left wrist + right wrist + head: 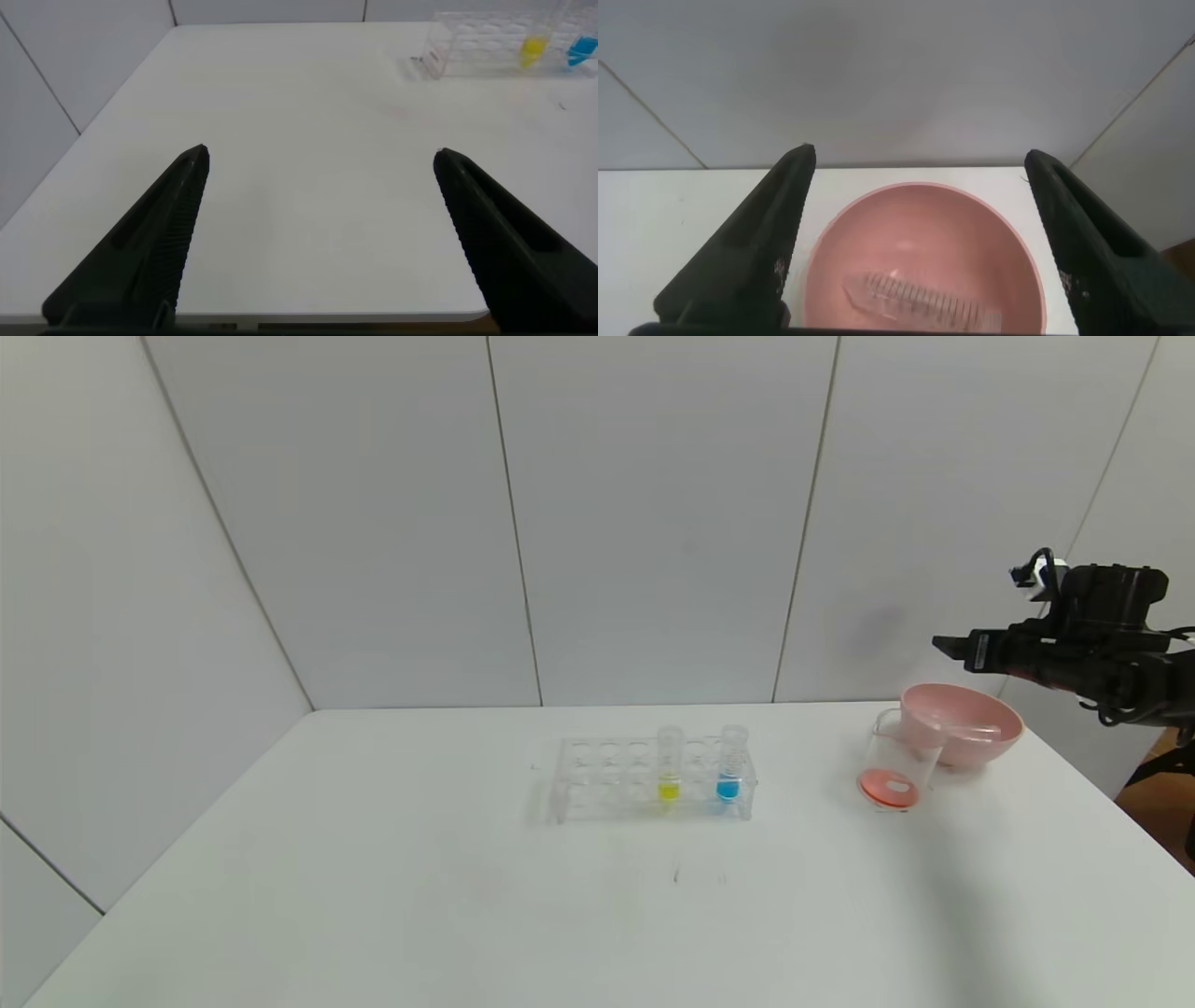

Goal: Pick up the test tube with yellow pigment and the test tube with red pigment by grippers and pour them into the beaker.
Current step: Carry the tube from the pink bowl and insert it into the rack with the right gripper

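The test tube with yellow pigment (668, 763) stands upright in a clear rack (607, 777) at mid-table; it also shows in the left wrist view (533, 49). The beaker (894, 767) stands right of the rack with red-orange liquid at its bottom. A clear tube (924, 301) with no coloured liquid visible lies on its side in the pink bowl (924, 233). My right gripper (945, 646) hovers open and empty above that bowl (971, 705), also seen in its own wrist view (918, 152). My left gripper (320, 151) is open and empty over the table's near left part, outside the head view.
A tube with blue liquid (731, 765) stands in the rack right of the yellow one. The pink bowl sits just behind the beaker, touching or nearly touching it, near the table's right edge. White walls close off the back.
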Controlling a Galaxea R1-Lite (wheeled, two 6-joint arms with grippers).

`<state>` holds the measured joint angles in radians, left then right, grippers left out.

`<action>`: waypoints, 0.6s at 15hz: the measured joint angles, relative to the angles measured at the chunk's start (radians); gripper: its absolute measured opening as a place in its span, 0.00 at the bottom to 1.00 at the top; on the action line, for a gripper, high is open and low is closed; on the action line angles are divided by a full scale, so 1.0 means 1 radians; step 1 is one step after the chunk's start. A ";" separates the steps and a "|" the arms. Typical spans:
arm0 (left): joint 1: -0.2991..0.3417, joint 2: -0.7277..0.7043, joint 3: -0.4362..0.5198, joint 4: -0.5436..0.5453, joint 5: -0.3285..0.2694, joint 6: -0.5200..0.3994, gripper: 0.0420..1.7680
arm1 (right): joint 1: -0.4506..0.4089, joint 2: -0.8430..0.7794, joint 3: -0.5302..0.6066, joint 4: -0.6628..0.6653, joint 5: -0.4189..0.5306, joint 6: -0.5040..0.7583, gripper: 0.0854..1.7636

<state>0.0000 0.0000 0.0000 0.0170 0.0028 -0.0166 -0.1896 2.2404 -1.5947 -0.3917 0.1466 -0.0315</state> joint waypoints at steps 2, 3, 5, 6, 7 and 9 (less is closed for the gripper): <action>0.000 0.000 0.000 0.000 0.000 0.000 0.97 | 0.029 -0.035 0.020 0.012 -0.009 0.001 0.92; 0.000 0.000 0.000 0.000 0.000 0.000 0.97 | 0.043 -0.056 0.034 0.014 -0.011 0.001 0.93; 0.000 0.000 0.000 0.000 0.000 0.000 0.97 | 0.067 -0.112 0.082 0.015 -0.012 0.001 0.93; 0.000 0.000 0.000 0.000 0.000 0.000 0.97 | 0.081 -0.143 0.119 0.014 -0.012 0.002 0.94; 0.000 0.000 0.000 0.000 0.000 0.000 0.97 | 0.095 -0.180 0.166 0.012 -0.013 0.003 0.94; 0.000 0.000 0.000 0.000 0.000 0.000 0.97 | 0.134 -0.268 0.279 0.011 -0.020 0.003 0.95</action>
<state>0.0000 0.0000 0.0000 0.0170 0.0028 -0.0166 -0.0557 1.9723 -1.3157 -0.3802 0.1270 -0.0281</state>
